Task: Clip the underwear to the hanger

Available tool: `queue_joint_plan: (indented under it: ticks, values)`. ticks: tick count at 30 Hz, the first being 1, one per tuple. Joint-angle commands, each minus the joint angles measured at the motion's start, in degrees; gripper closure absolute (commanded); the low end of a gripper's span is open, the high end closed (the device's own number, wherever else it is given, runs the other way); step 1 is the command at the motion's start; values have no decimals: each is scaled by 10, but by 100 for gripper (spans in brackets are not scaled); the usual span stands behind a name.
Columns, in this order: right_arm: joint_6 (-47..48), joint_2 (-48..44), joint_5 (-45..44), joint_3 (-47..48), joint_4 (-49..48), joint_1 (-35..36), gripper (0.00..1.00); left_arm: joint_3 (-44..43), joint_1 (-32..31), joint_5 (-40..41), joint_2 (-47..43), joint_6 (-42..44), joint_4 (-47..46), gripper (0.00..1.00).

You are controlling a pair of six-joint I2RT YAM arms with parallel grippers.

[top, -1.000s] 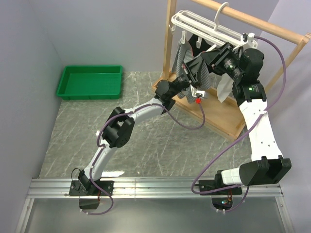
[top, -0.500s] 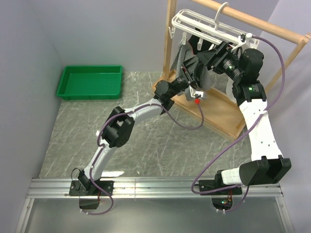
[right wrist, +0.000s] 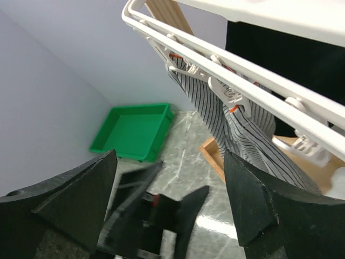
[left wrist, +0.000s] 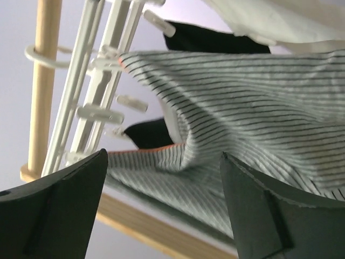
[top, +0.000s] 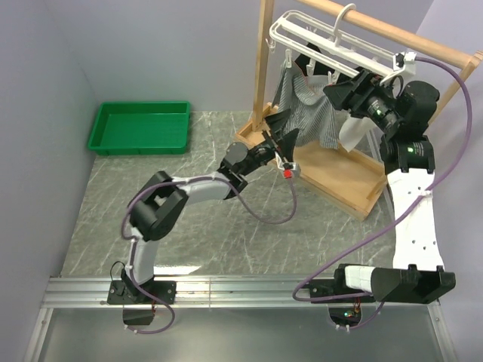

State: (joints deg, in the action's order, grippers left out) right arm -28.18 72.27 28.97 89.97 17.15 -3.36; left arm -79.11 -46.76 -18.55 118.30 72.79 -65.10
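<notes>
Left fingers: black, flat-faced wedges (left wrist: 59,208), spread wide with nothing pinched; the left gripper (top: 285,130) sits low beside the underwear's (top: 309,113) lower left edge.
Right fingers: matching black wedges (right wrist: 269,210), also wide apart and empty; the right gripper (top: 337,89) is high up, just under the hanger's (top: 324,38) bars.
Green tray: glossy plastic rectangle with a raised rim (top: 139,105), at the table's far left by the wall, well apart from both arms.
Table: smooth grey marble-patterned top (top: 226,234), with a broad bare stretch between tray and rack.
Wooden rack: pale timber with a squared upright post (top: 264,60), a round top rail and a flat lipped base.
Hanger: white plastic frame of thin parallel bars, its hook over the rail and small clips (right wrist: 229,100) dangling below.
Underwear: thin, soft, grey-and-white pinstriped cloth hanging from the hanger's left end; 2 clips meet its top edge in the right wrist view, and it falls in loose folds above the rack's base.
Black garment: matte dark cloth (left wrist: 215,40) hanging behind the stripes.
White cloth: plain and limp (top: 351,132), just right of the underwear.
Open room: free space lies left of and below the hanging cloth; the right side is crowded by the right arm.
</notes>
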Motion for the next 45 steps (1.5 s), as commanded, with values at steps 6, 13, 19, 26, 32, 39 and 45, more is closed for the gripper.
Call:
queue_joint_plan:
  ticks: [6,13,19,26,32,39,45]
  values:
    - [120,-66,103,-45,27,-24,9,63,-3,127,-234,-276,324,1]
    - [182,-125,131,-139,40,-24,4,-53,86,148,-308,-624,681,1]
    - [226,-134,101,-215,55,-11,2,-147,224,80,-303,-784,932,1]
    - [307,-144,-34,-318,70,78,1,-40,359,7,-361,-826,978,1]
    - [311,-177,-88,-417,18,110,0,103,414,25,-417,-807,927,1]
    - [295,-210,-116,-445,-14,115,0,172,418,60,-471,-790,891,1]
    - [293,-242,-138,-440,-23,115,0,120,418,96,-478,-797,902,1]
